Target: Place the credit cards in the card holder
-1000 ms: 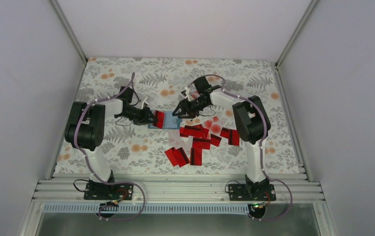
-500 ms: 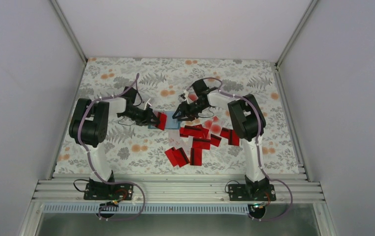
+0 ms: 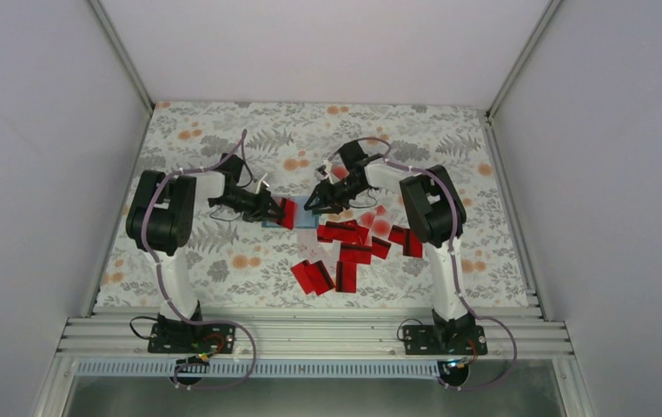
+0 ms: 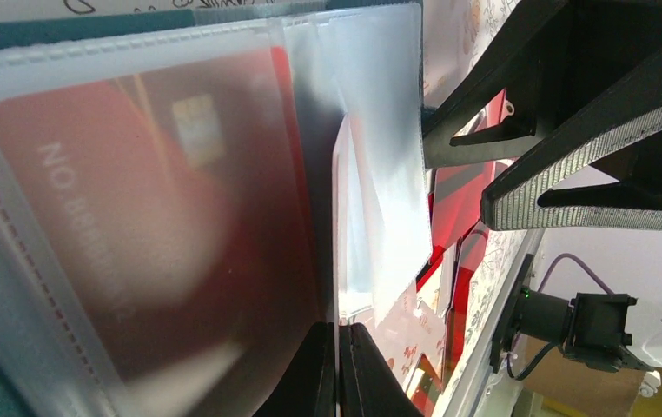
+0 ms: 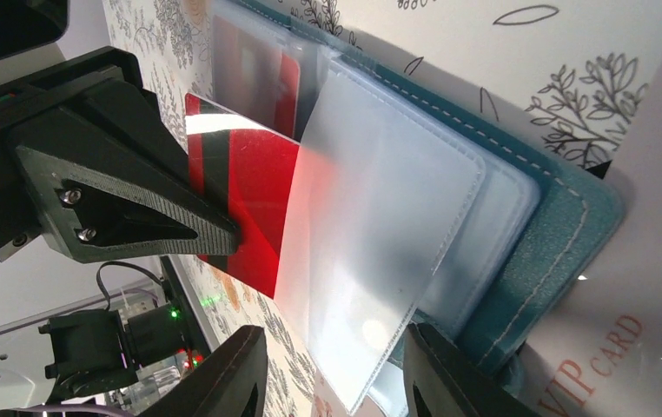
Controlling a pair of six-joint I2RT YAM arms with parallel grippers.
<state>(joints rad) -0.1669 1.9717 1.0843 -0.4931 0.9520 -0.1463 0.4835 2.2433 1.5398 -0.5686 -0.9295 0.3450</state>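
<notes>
The teal card holder (image 3: 305, 218) lies open mid-table, its clear sleeves fanned out (image 5: 380, 226) over the teal cover (image 5: 562, 226). My left gripper (image 3: 279, 210) is shut on a red credit card (image 3: 287, 213), which shows edge-on between its jaws (image 4: 338, 328). That card's (image 5: 249, 204) far end lies under the top sleeve. Another red card (image 4: 136, 226) sits inside a sleeve. My right gripper (image 3: 314, 205) is open, its jaws (image 5: 336, 382) standing either side of the top sleeve's corner. Several loose credit cards (image 3: 354, 248) lie in a pile to the right.
More red cards (image 3: 319, 276) lie nearer the front edge. A pale card printed VIP (image 5: 597, 369) lies beside the holder. The floral cloth (image 3: 223, 130) covers the table, with white walls on three sides.
My left gripper has carried the red card a little to the right, up against the holder. The right gripper's jaws have narrowed slightly around the sleeve.
</notes>
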